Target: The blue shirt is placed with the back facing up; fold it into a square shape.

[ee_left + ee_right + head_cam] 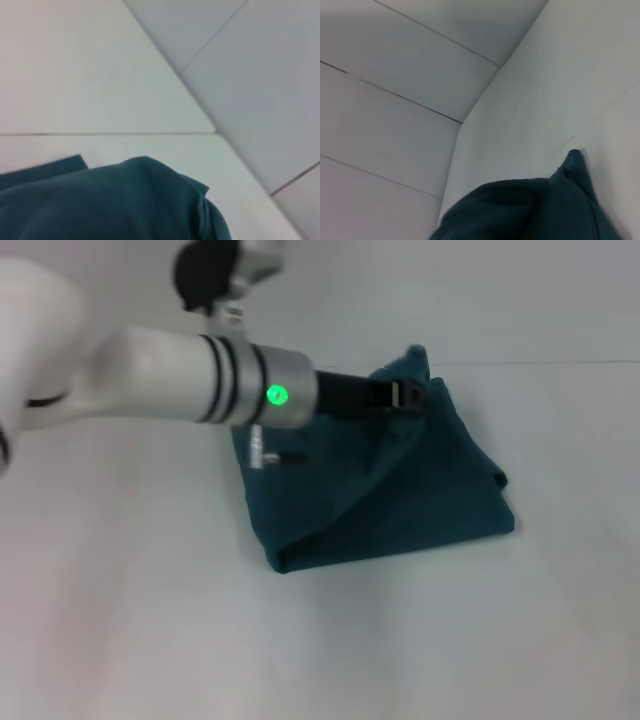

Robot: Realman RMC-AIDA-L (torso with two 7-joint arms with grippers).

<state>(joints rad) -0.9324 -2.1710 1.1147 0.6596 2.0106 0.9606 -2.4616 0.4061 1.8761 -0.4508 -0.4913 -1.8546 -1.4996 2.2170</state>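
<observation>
The blue shirt (400, 490) lies on the white table as a roughly square folded bundle, plain side showing. A ridge of cloth rises from its near left corner up to its far edge. My left arm reaches across from the left, and my left gripper (405, 395) is at the far edge of the shirt, shut on a raised fold of it. The shirt fills the lower part of the left wrist view (110, 200) and also shows in the right wrist view (530, 210). My right gripper shows in no view.
The white table (150, 620) spreads around the shirt on all sides. White wall panels (260, 75) stand behind the table's far edge.
</observation>
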